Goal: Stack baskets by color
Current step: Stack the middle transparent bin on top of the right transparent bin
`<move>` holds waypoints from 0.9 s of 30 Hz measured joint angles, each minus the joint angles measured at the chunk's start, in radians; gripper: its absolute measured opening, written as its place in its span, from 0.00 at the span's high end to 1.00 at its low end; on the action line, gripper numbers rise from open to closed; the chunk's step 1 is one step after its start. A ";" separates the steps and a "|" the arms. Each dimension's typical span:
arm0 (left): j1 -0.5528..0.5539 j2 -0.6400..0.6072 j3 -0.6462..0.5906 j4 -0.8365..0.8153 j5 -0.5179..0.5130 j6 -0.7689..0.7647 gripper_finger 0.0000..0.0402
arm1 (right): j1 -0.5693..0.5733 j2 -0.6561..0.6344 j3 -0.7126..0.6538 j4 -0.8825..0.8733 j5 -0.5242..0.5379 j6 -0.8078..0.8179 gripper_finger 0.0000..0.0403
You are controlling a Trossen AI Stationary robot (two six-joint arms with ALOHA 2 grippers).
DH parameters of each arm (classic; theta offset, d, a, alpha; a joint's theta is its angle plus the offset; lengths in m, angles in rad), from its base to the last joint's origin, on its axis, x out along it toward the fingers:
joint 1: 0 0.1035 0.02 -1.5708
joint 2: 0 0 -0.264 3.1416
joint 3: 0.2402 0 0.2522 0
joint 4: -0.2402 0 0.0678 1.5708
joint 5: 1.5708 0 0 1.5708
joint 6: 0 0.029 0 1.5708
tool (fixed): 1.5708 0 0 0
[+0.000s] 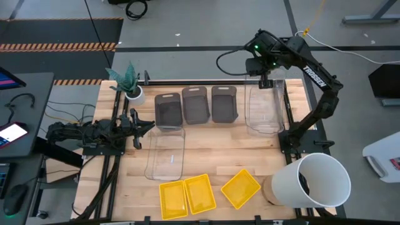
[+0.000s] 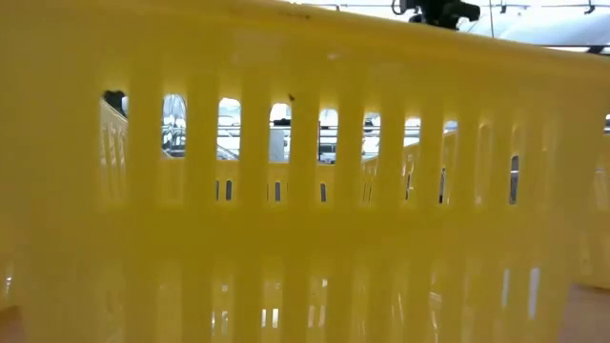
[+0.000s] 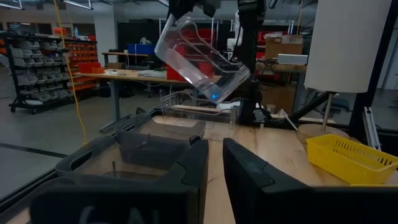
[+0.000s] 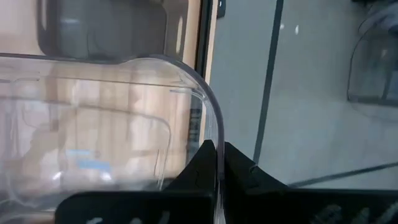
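High view: the right pincer (image 1: 265,76) is at the far right edge of the tabletop (image 1: 212,140), closed on the rim of a clear basket (image 1: 265,103). This basket extends from the pincer toward the near side, above a second clear basket resting on the tabletop beneath it; the two outlines overlap and cannot be separated cleanly here. A third clear basket (image 1: 166,155) lies left of centre. Three dark grey baskets (image 1: 195,105) stand in a row along the far side, just beside one another. Three yellow baskets (image 1: 206,190) lie along the near edge. The left pincer (image 1: 145,128) rests at the left side, near the third clear basket; whether it touches it cannot be told. A lamp with a white shade stands at the near right corner; a potted plant (image 1: 130,82) stands at the far left.

Low view: a slotted yellow basket wall (image 2: 305,191) fills the picture; the pincers are not visible.

Left wrist view: the left pincer's fingers (image 3: 193,171) stand slightly apart, holding nothing. Beyond them, the held clear basket (image 3: 199,59) hangs tilted in the air above the resting clear basket (image 3: 199,118).

Right wrist view: the right pincer's fingers (image 4: 239,171) clamp the curved rim of the clear basket (image 4: 112,130).
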 joint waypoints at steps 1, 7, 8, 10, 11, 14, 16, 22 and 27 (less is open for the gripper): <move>0.000 0.000 0.000 0.000 0.000 0.000 0.85 | -0.011 -0.004 -0.013 0.000 0.000 -0.005 0.99; 0.000 0.000 0.000 0.000 0.000 0.000 0.87 | -0.052 -0.031 -0.115 0.001 -0.003 -0.060 0.99; 0.000 0.000 0.000 0.000 0.000 0.000 0.87 | -0.057 -0.037 -0.133 0.000 -0.008 -0.055 0.99; 0.000 0.000 0.000 0.000 0.000 0.000 0.87 | -0.066 -0.046 -0.171 0.001 -0.027 -0.038 0.99; 0.000 0.000 0.000 0.000 0.000 0.000 0.87 | -0.069 -0.051 -0.190 0.002 -0.037 -0.029 0.99; 0.000 0.000 0.000 0.000 0.000 0.000 0.86 | -0.072 -0.058 -0.240 0.000 -0.049 0.019 0.99; 0.000 0.000 0.000 0.000 0.000 0.000 0.86 | -0.072 -0.059 -0.269 0.003 -0.050 0.053 0.99; 0.000 0.000 0.000 0.000 0.000 0.000 0.86 | -0.072 -0.059 -0.342 0.036 -0.069 0.152 0.98; 0.000 0.000 0.000 0.000 0.000 0.000 0.87 | -0.069 -0.059 -0.390 0.073 -0.160 0.173 0.98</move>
